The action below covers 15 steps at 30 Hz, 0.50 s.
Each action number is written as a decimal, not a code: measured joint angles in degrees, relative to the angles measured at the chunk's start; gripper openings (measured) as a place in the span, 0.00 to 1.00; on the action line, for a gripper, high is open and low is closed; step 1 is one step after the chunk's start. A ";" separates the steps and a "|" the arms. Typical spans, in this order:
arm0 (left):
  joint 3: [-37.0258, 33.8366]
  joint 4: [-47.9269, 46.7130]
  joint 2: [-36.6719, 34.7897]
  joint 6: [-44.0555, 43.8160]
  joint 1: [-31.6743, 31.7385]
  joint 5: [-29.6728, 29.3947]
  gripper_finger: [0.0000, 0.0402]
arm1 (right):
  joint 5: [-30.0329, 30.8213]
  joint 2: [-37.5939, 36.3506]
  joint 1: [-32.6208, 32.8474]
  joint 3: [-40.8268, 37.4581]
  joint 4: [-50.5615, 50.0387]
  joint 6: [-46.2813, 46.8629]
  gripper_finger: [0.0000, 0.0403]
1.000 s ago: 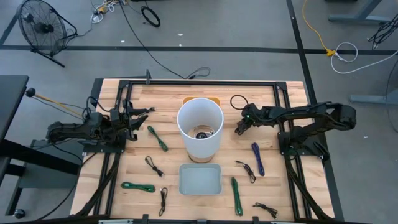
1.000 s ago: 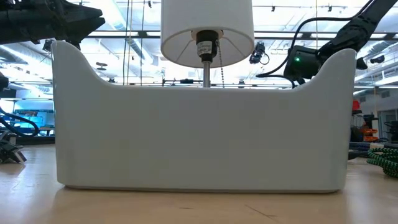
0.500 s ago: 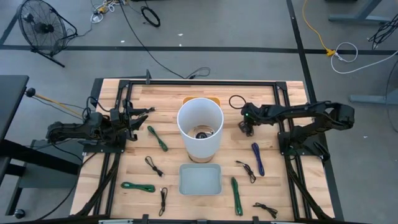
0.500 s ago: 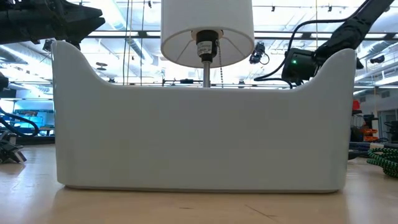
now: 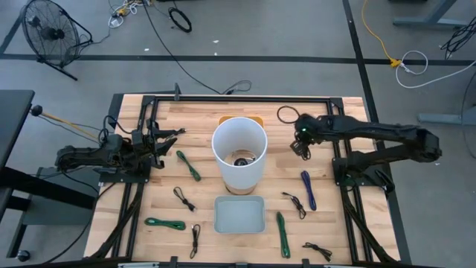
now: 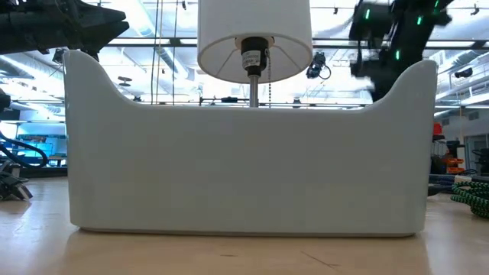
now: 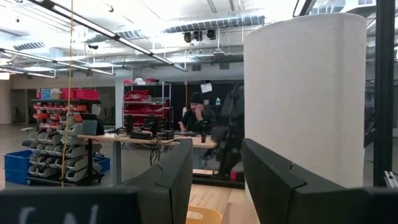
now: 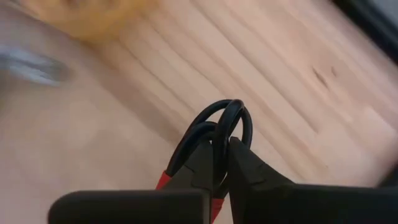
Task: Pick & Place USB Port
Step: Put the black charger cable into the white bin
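My right gripper hangs over the table to the right of the white lampshade and is shut on a small black looped cable with a red part. In the low view it is a blur high above the tray's right end. My left gripper waits at the table's left, open, with nothing between its fingers. The white tray stands on the table in front of the lamp. My right gripper pinches the black cable's looped end between its two fingers, and the loop sticks out past the fingertips. A red part shows farther back beside the fingers. The cable is lifted clear of the wooden table.
Several coiled cables lie on the table: green, black, green, black, purple, green. A black frame runs along the far edge. The tray's white wall fills the low view.
My right gripper has shut on the black cable beside the lamp, then risen and gone a little toward the table's right and far edges, lifting the cable off the table.
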 joint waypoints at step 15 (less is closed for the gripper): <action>0.00 -0.01 -0.01 -0.02 0.00 0.00 0.36 | -8.45 -6.52 27.94 15.62 -0.16 3.59 0.03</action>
